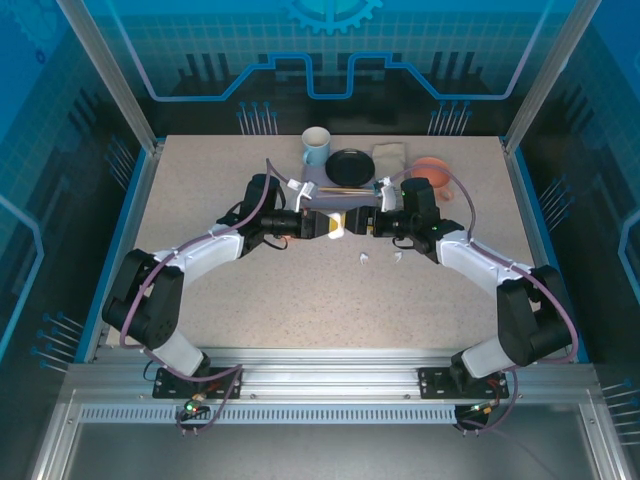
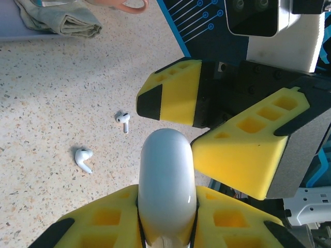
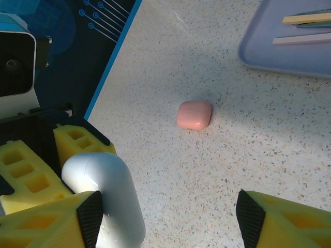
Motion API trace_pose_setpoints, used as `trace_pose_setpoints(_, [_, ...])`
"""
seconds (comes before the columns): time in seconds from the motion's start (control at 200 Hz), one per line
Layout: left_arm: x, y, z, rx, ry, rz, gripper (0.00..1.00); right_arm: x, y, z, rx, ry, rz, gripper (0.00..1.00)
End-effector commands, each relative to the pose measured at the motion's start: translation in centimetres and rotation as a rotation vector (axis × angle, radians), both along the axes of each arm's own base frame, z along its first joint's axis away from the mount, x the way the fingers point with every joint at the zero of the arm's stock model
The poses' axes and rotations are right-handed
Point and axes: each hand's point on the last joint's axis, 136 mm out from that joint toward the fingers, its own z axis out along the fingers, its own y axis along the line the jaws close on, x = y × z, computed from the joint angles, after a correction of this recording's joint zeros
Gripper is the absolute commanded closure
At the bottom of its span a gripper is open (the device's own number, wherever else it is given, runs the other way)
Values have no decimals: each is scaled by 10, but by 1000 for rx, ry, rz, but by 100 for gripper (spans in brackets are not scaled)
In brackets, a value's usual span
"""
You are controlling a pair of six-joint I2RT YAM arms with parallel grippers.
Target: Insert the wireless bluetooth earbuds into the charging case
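Two tools: left tool (image 2: pixel 166 209) clamped on white case (image 2: pixel 166 170), right tool (image 3: pixel 170 222) wide open.

— What is seen along the far side of the bench (image 1: pixel 200 200)?
— A mug (image 1: pixel 316 146) is stood upright there, and a black dish (image 1: pixel 350 165) is set just to its right.
— And further right?
— A crumpled cloth (image 1: pixel 390 157) is laid next to the dish, with a salmon-pink cup (image 1: pixel 433 170) placed beside it.
— Is anything carried by the lavender tray (image 3: pixel 269 51)?
— Two thin sticks (image 3: pixel 305 18) are laid on it, side by side.
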Motion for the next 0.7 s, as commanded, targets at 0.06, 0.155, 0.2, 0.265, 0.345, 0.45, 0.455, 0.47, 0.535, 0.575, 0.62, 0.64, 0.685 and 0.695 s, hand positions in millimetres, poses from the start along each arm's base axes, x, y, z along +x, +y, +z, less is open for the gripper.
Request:
trace_pose_setpoints(0.06, [6,-6,19,-31,-52,-28,100,-16,10,4,-13,-13,64,29])
trace_pose_setpoints(0.155, [8,-7,18,-32,-48,-27,100,-20,10,2,-19,-10,66,30])
trace_pose_setpoints(0.2, [8,-7,18,-35,-46,-28,100,-21,8,0,-28,-6,60,30])
trace_pose_setpoints(0.265, [9,-8,18,-38,-49,-25,100,-21,8,-1,-29,-4,58,30])
trace_pose_setpoints(0.345, [9,-8,19,-38,-51,-26,100,-21,8,-4,-35,3,56,30])
trace_pose_setpoints(0.45, [10,-8,22,-43,-56,-29,100,-17,4,-11,-55,15,28,32])
trace_pose_setpoints(0.455, [9,-8,22,-43,-57,-30,100,-16,4,-12,-56,15,27,32])
trace_pose_setpoints(0.47, [9,-8,22,-43,-57,-30,100,-15,3,-13,-61,20,21,32])
trace_pose_setpoints(0.535, [9,-8,24,-45,-61,-29,100,-10,-2,-17,-71,28,-8,33])
trace_pose_setpoints(0.575, [9,-8,25,-45,-63,-29,100,-11,-10,-31,-87,60,-32,33])
trace_pose_setpoints(0.62, [8,-8,27,-48,-65,-31,100,-8,-17,-35,-92,71,-57,34])
trace_pose_setpoints(0.64, [8,-7,27,-48,-67,-30,100,-6,-20,-37,-92,76,-69,34])
trace_pose_setpoints(0.685, [7,-7,29,-50,-71,-31,100,-2,-26,-41,-93,88,-93,35])
trace_pose_setpoints(0.695, [7,-7,30,-51,-72,-31,100,-1,-28,-42,-93,91,-99,35])
